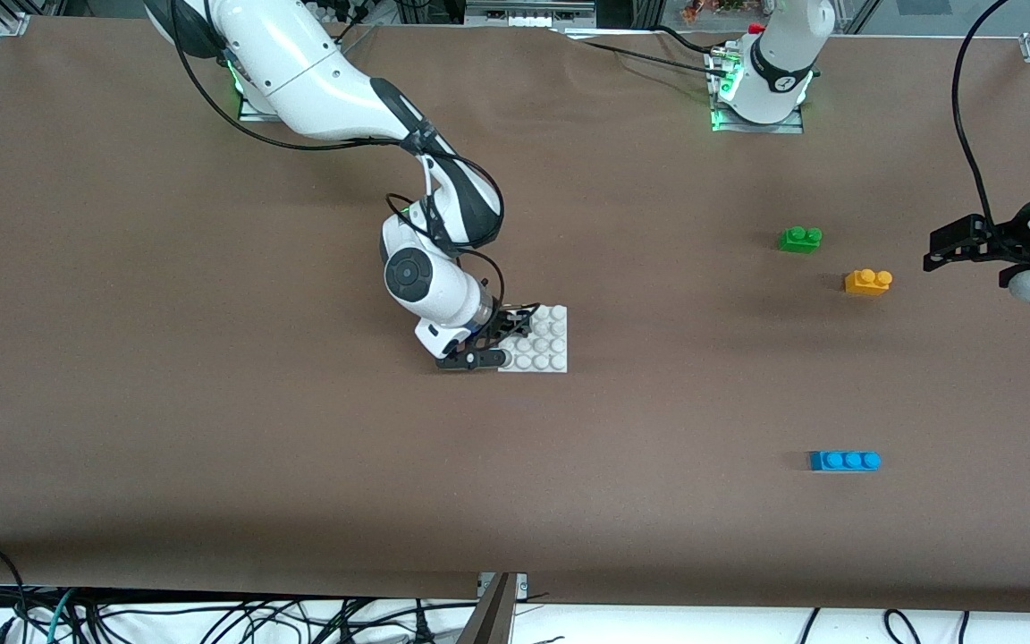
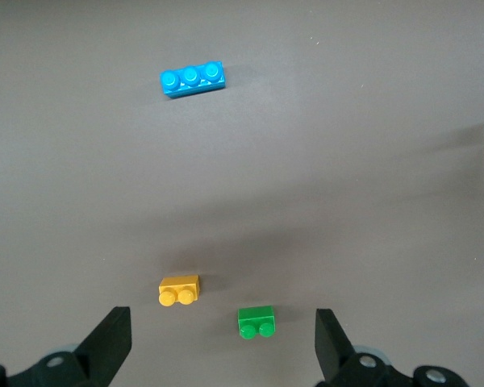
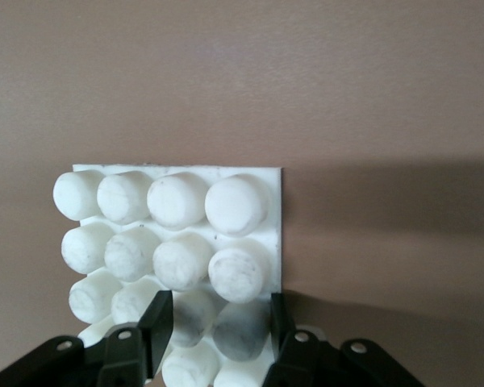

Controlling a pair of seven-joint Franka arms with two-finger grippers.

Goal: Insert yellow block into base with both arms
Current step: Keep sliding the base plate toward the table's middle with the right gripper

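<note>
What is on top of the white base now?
Only the right gripper is on the base, part open over studs at its edge. No brick sits on it. The studs under the fingers are partly covered.

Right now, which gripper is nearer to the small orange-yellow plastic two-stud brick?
Left. The left gripper hangs open close beside the small orange-yellow plastic two-stud brick; the right gripper is part open over the flat white studded base plate, mid-table.
</note>
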